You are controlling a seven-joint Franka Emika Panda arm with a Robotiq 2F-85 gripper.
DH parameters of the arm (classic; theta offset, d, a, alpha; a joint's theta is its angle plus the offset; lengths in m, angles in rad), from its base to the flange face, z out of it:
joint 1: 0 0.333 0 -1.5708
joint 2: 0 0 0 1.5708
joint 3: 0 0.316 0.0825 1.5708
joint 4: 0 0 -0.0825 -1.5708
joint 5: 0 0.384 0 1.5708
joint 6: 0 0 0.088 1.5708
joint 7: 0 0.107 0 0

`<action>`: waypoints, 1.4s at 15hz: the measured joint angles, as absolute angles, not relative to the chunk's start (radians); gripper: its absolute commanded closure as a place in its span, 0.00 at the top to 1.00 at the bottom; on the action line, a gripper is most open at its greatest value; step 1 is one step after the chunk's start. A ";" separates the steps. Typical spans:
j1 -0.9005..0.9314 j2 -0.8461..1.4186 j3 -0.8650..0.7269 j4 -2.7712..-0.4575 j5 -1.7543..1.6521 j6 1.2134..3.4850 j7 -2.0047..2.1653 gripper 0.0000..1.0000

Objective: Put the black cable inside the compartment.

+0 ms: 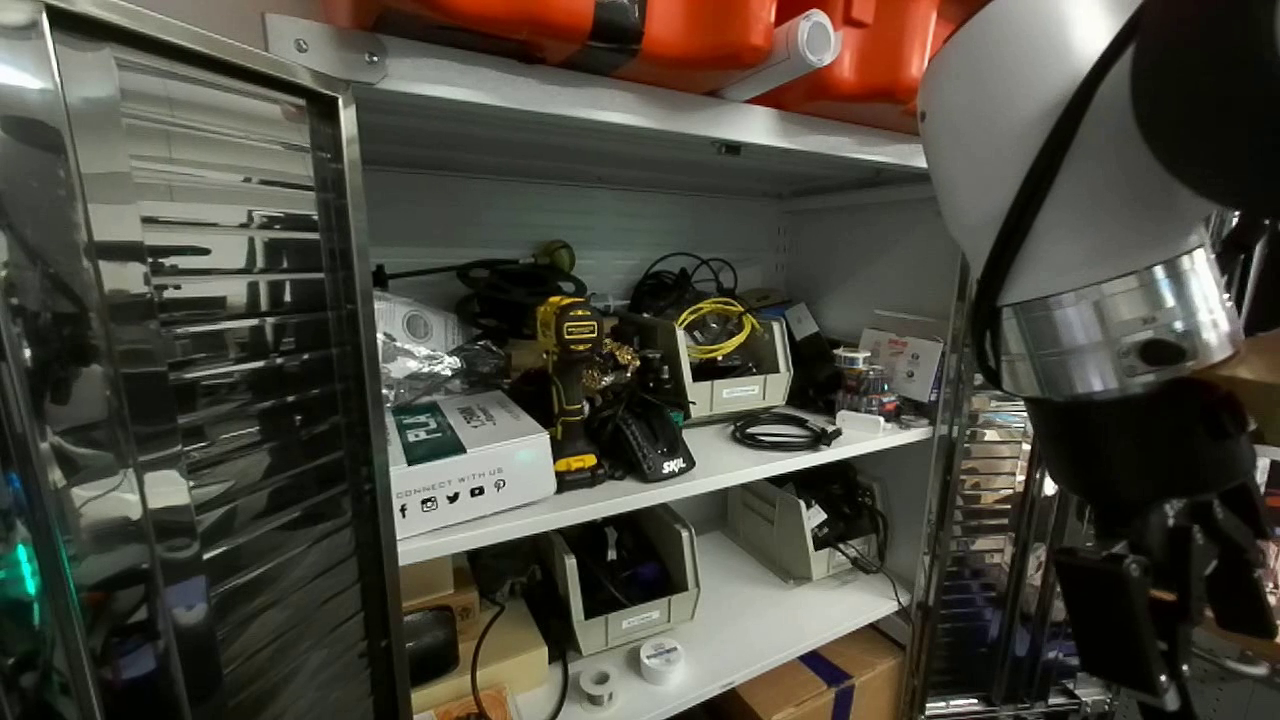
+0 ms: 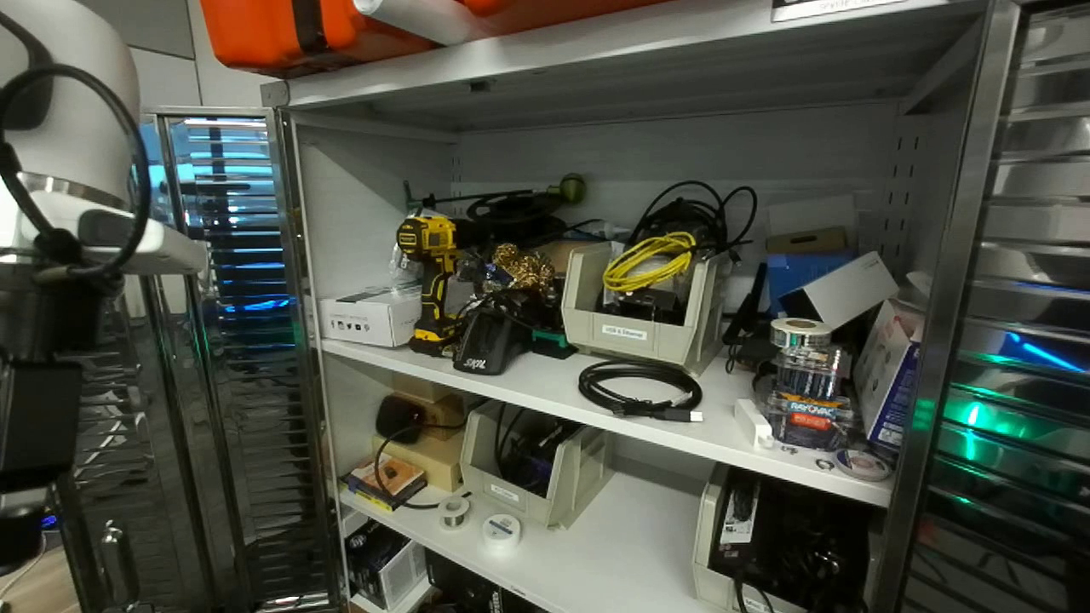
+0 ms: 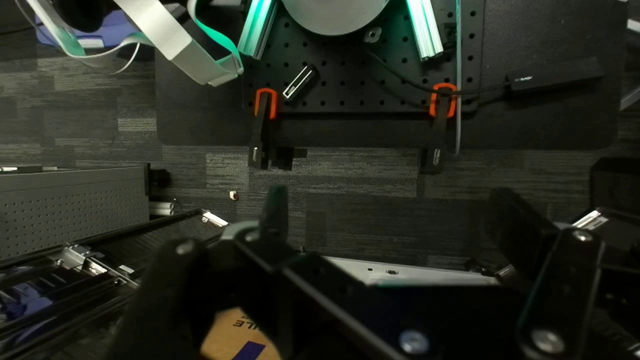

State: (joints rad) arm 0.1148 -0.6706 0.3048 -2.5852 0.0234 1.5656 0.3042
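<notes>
Nearest is the gripper [image 3: 395, 215], hanging outside the compartment [image 2: 596, 162] with its 2 fingers [image 3: 275, 215] spread wide; carpet [image 3: 360, 180] shows between them in the wrist view. The white arm [image 1: 1060, 180] runs up from it, seen at the side of the rack [image 2: 596, 41] in both exterior views. Well apart from the gripper, the black cable [image 2: 639, 405] lies in the compartment, coiled flat near the front edge of the white shelf board [image 2: 545, 381], with a metal-tipped plug [image 2: 691, 416] at 1 end. Just beside it sits a small white block [image 2: 752, 423], next to a battery pack [image 2: 809, 417] marked RAYOVAC. Along the board the other way, a black device [image 1: 645, 440] marked SKIL stands near an upright yellow-and-black drill [image 2: 430, 281], then comes a white box [image 1: 475, 470] with green on its top. In the bay below, a small spool [image 1: 599, 698] and a round white piece [image 1: 661, 660] rest just in front of a lower bin [image 1: 635, 632]. Behind the cable stands a labelled beige bin [image 1: 735, 395] holding a yellow coil [image 2: 651, 272]. Farther in, black cords [image 2: 685, 220] loop up behind that bin, and a dark coil [image 1: 520, 290] lies near a green knob [image 1: 553, 255] towards the compartment's rear.
</notes>
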 measured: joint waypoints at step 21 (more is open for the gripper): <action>-0.066 -0.098 0.092 -2.150 -0.241 2.167 0.503 1.00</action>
